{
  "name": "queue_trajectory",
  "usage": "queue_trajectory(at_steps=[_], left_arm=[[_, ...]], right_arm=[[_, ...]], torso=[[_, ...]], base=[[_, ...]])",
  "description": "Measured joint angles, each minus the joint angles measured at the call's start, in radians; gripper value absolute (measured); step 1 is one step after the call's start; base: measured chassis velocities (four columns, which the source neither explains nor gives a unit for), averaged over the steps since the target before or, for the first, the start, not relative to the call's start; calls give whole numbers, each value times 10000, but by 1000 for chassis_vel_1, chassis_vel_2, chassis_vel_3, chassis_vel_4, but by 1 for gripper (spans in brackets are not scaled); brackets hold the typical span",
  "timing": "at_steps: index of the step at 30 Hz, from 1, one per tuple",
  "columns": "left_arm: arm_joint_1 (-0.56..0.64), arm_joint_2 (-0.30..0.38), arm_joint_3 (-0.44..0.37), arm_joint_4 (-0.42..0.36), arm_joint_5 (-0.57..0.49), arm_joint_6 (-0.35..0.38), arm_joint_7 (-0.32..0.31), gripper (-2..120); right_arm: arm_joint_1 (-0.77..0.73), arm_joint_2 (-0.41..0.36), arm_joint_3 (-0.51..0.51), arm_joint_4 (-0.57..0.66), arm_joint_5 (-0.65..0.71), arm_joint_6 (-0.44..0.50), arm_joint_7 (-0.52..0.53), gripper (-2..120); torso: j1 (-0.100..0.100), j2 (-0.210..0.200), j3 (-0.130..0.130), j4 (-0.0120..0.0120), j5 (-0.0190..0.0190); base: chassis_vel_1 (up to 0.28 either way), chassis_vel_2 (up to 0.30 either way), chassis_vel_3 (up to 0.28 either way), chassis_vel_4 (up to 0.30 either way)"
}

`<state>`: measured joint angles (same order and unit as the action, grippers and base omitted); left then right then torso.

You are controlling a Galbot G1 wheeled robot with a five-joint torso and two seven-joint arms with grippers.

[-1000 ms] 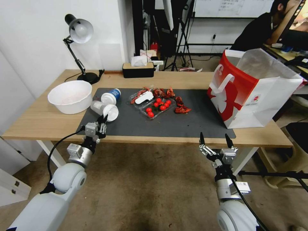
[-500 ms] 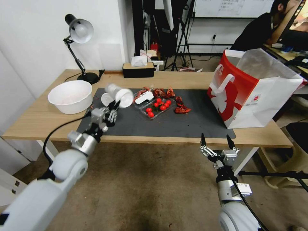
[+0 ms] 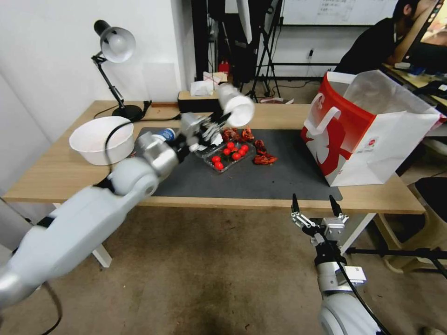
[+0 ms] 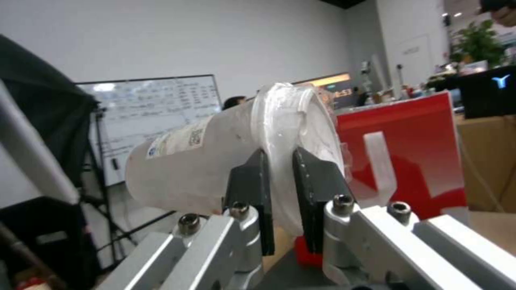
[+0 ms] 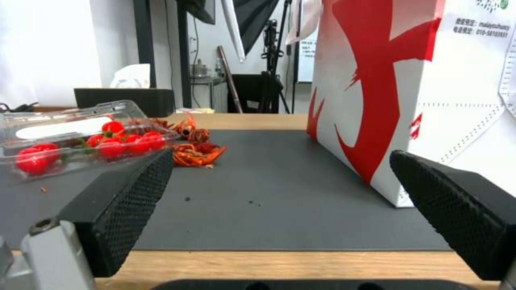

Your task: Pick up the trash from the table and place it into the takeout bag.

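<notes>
- Gripping the clear cup [image 4: 215, 157] by the edge of its thin white lid, my left gripper [image 3: 218, 122] holds it lying sideways in the air above the dark grey mat [image 3: 279, 179]; my two flat black fingers [image 4: 252, 193] are clamped on the rim.
- The cup wall is frosted, ribbed plastic with a small printed label.
- On the mat's left part lies the blue-white cup [image 3: 164, 135], just beside my forearm.
- Near the mat's middle sits a clear tray of glossy cherry tomatoes [image 3: 228, 155], with crinkled red scraps [image 3: 263, 158] beside it.
- On the mat's right edge stands the tall, stiff red-and-white takeout bag [image 3: 368, 135], open at the top, with flat white handles.
- My right gripper [image 3: 314, 207] hangs in front of the light-wood table's near edge, its knurled black pads [image 5: 126, 201] spread wide, grasping nothing.
</notes>
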<state>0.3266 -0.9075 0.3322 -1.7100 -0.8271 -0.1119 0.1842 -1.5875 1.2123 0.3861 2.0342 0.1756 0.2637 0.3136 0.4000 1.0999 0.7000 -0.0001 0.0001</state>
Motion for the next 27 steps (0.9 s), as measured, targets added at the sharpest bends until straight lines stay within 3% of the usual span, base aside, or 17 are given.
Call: queue_trajectory(at_steps=[5, 6, 12, 27], left_arm=[[-964, -812, 750, 639, -169, 10, -1, 9], [-1529, -1278, 1132, 1050, -276, 16, -6, 9], [-2981, -2538, 2031, 2216, -611, -1, 61, 9], [-4016, -5228, 2658, 4450, -671, -101, 351, 9]], right_arm=[[13, -48, 63, -24, -1, -15, 7, 100], [47, -79, 101, -42, 0, -22, 9, 100], [157, -133, 132, -151, 27, -48, 12, 100], [260, -158, 81, -269, 51, -78, 27, 100]], torso=[[0, 0, 0, -2, 4], [1, 0, 0, -1, 0], [1, 0, 0, 2, 3], [0, 0, -1, 0, 2]], base=[[0, 0, 0, 0], [0, 0, 0, 0], [0, 0, 0, 0], [0, 0, 0, 0]])
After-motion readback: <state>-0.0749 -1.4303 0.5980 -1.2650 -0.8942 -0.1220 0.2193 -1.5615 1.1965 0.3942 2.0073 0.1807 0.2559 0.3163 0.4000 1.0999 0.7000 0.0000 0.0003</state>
